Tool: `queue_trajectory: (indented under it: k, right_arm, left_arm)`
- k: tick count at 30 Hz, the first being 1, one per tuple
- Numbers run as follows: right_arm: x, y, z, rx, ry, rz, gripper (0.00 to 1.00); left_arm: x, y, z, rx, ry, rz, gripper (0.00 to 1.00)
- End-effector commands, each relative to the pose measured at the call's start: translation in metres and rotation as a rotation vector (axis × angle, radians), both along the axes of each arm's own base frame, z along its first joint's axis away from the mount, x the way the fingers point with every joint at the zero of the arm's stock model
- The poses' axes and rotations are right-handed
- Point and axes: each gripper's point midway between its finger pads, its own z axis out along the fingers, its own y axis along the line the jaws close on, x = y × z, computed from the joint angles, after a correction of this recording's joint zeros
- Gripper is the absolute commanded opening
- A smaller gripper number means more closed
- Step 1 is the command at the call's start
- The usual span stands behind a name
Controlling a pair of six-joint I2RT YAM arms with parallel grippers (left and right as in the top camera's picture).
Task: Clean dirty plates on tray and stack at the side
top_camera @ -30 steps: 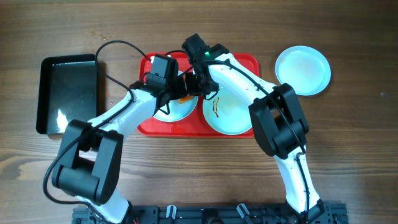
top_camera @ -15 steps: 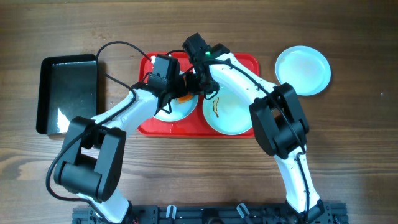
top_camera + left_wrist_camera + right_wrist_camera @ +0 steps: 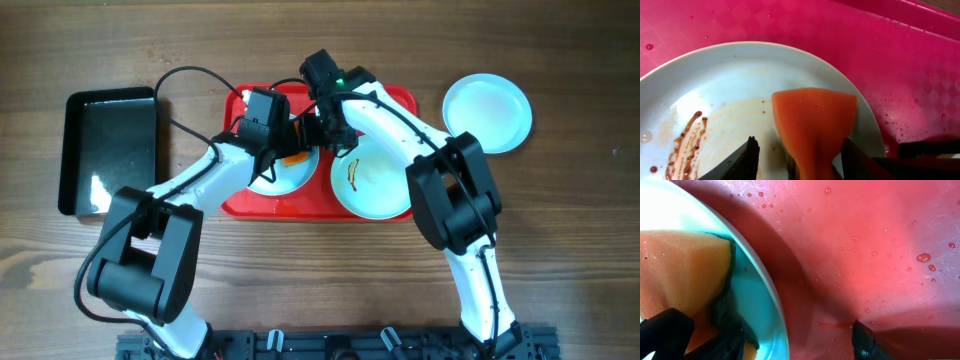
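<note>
The step in hand looks like scrubbing the first of two dirty plates on the red tray [image 3: 270, 207], which sits upper centre in the overhead frame. Of the two, the left-hand plate [image 3: 278, 182] has both arms meeting over it, the right-hand plate [image 3: 375, 185] carries a thin dark streak [image 3: 352, 172], and a third plate [image 3: 487, 112] lies clean-looking off the tray at upper right. The left gripper [image 3: 800, 160] is part open around an orange sponge [image 3: 815, 125] that is over the left-hand plate; whether it touches cannot be told. The right gripper [image 3: 767, 337] is released, its fingers spread wide with that plate's rim between them and nothing pinched. Brown smears [image 3: 687, 140] remain at the lower left of the left wrist view, beside the sponge, so the next move probably calls for gripping the sponge and sweeping it across them, perhaps with the rim steadied. The wooden table [image 3: 560, 250] is otherwise bare except for a black tray [image 3: 115, 130] at far left. Water droplets [image 3: 924, 257] bead the red surface, which may let the plates slide.
</note>
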Motion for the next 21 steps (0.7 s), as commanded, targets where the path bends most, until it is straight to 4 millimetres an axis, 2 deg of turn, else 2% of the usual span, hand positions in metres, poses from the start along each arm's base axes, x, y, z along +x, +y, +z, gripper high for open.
queue_trajectory:
  k: [1, 8, 12, 16, 21]
  right_arm:
    - [-0.008, 0.006, 0.004, 0.034, 0.026, 0.009, 0.71]
    - [-0.003, 0.008, 0.011, 0.045, 0.007, 0.006, 0.73]
    - [0.003, 0.012, 0.024, 0.071, -0.027, -0.011, 0.73]
    - [0.013, 0.017, 0.039, 0.105, -0.081, -0.018, 0.74]
    - [0.031, 0.01, 0.05, 0.126, -0.135, -0.047, 0.81]
  left_arm:
    - [-0.005, -0.012, -0.007, -0.026, 0.022, -0.02, 0.51]
    - [-0.005, -0.012, -0.007, -0.026, 0.022, -0.02, 0.49]
    - [-0.005, -0.012, -0.007, -0.026, 0.022, -0.02, 0.49]
    - [-0.005, -0.012, -0.007, -0.026, 0.022, -0.02, 0.5]
    - [-0.005, -0.012, -0.007, -0.026, 0.023, -0.02, 0.51]
